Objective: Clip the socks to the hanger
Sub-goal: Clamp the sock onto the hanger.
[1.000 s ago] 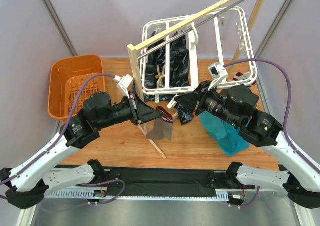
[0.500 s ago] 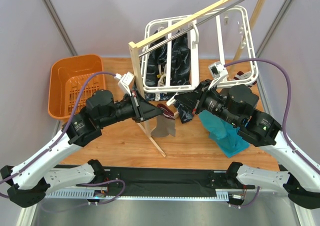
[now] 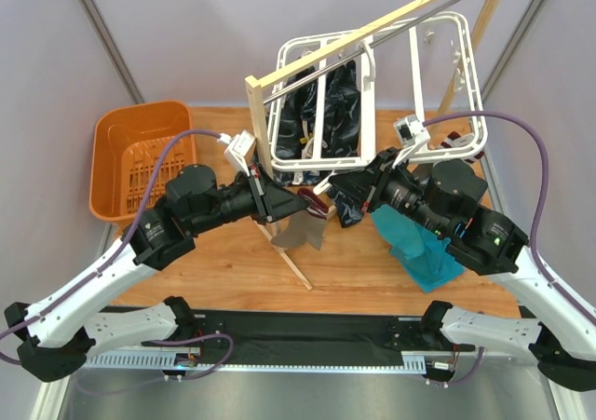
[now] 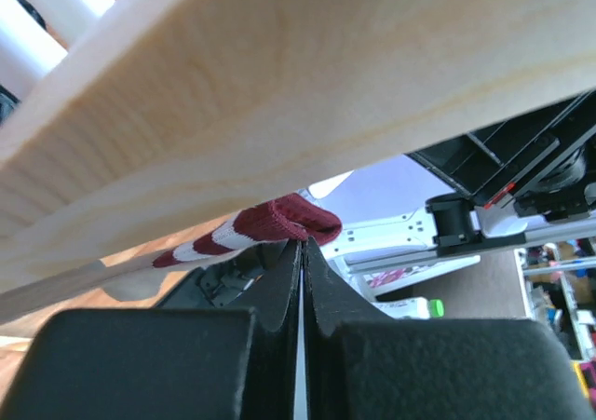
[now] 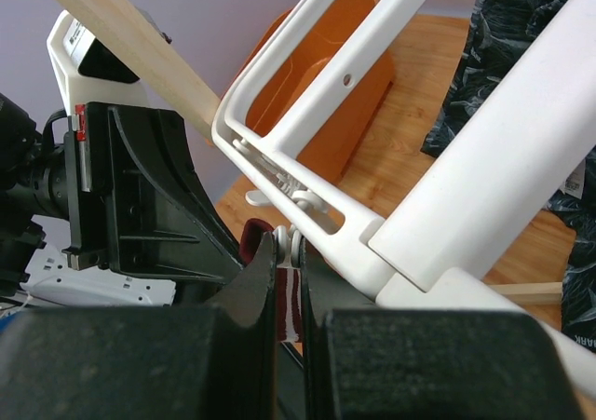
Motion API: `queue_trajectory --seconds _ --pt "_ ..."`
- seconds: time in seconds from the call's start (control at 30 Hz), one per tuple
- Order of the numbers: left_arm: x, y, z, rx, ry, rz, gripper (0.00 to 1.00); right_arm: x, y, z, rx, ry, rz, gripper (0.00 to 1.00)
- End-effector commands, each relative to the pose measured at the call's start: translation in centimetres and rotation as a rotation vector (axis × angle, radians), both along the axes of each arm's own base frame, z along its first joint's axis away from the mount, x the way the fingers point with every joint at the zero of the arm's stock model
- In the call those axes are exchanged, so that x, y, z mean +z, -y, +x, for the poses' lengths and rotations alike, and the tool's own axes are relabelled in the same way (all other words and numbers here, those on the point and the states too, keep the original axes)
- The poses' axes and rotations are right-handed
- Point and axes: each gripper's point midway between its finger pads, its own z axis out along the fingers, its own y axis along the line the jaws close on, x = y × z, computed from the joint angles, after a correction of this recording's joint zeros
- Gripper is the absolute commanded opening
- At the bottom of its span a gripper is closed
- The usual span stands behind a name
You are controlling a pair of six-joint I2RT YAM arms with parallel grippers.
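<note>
The white hanger point(image 3: 470, 85) hangs tilted from the wooden rack. My left gripper point(image 3: 303, 206) is shut on the maroon-and-white cuff of a taupe sock point(image 3: 301, 234) and holds it up at the hanger's near edge. In the left wrist view the cuff point(image 4: 270, 224) sits at the tips of my shut left gripper point(image 4: 304, 245). My right gripper point(image 3: 328, 189) is shut on a small white clip point(image 5: 298, 243) under the hanger's bar point(image 5: 372, 229), and the sock's cuff point(image 5: 291, 301) shows between the jaws just below the clip. The right gripper point(image 5: 291, 252) meets the left one there.
The wooden rack pole point(image 3: 372, 24) crosses above the hanger, and its leg point(image 3: 289, 257) slants down to the table. A black patterned garment point(image 3: 326, 113) hangs inside the hanger. A teal cloth point(image 3: 424, 248) lies under the right arm. An orange basket point(image 3: 140, 155) stands at the left.
My left gripper has moved slightly right with the sock, towards the right gripper. The hanger's near edge has risen and swung slightly right.
</note>
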Motion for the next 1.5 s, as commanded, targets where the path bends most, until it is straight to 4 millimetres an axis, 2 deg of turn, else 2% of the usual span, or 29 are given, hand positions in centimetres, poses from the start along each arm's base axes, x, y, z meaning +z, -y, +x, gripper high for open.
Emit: queue_trajectory --seconds 0.0,0.03,0.07,0.13,0.2,0.37,0.43,0.57,0.73,0.9,1.0,1.1,1.2,1.47 --pt "1.5 0.3 -0.6 -0.038 0.132 -0.032 0.0 -0.4 -1.1 -2.7 0.14 -0.021 -0.003 0.0" --pt "0.8 -0.2 -0.7 -0.024 0.139 -0.002 0.0 -0.5 -1.0 -2.6 0.132 -0.025 -0.01 0.0" --pt "1.3 -1.3 -1.1 -0.009 0.185 -0.005 0.0 -0.2 -0.9 -2.6 0.126 -0.019 -0.009 0.0" --pt "0.3 -2.6 -1.0 0.046 0.208 0.022 0.0 -0.3 -0.7 -2.2 0.105 -0.018 -0.017 0.0" --pt "0.4 -4.6 -1.1 0.103 0.251 0.013 0.0 -0.3 -0.6 -2.0 0.093 -0.014 -0.022 0.0" --pt "2.0 -7.8 -1.7 0.179 0.329 -0.015 0.0 -0.3 -1.1 -1.6 0.084 -0.027 -0.018 0.0" --pt "2.5 -8.2 -2.0 0.172 0.357 -0.008 0.0 -0.3 -1.4 -1.4 0.085 -0.035 -0.014 0.0" --pt "4.3 -7.0 -3.1 0.084 0.418 -0.035 0.0 -0.7 -1.9 -1.0 0.081 -0.05 -0.022 0.0" --pt "5.3 -5.2 -3.1 0.035 0.424 -0.018 0.0 -0.7 -2.3 -0.7 0.079 -0.06 -0.023 0.0" --pt "5.5 -3.1 -3.3 0.002 0.427 0.027 0.0 -1.1 -2.8 -0.4 0.078 -0.078 -0.035 0.0" --pt "5.5 -3.2 -2.7 0.048 0.431 0.032 0.0 -1.1 -2.9 -0.3 0.077 -0.083 -0.035 0.0" --pt "4.6 -2.5 -2.6 0.055 0.444 0.069 0.0 -1.2 -2.9 -0.3 0.078 -0.086 -0.04 0.0" --pt "3.1 -2.0 -1.5 0.086 0.438 0.141 0.0 -1.2 -2.8 -0.5 0.078 -0.097 -0.051 0.0" --pt "1.2 -2.5 -0.7 0.132 0.389 0.224 0.0 -0.6 -1.3 -1.2 0.087 -0.04 -0.093 0.0"
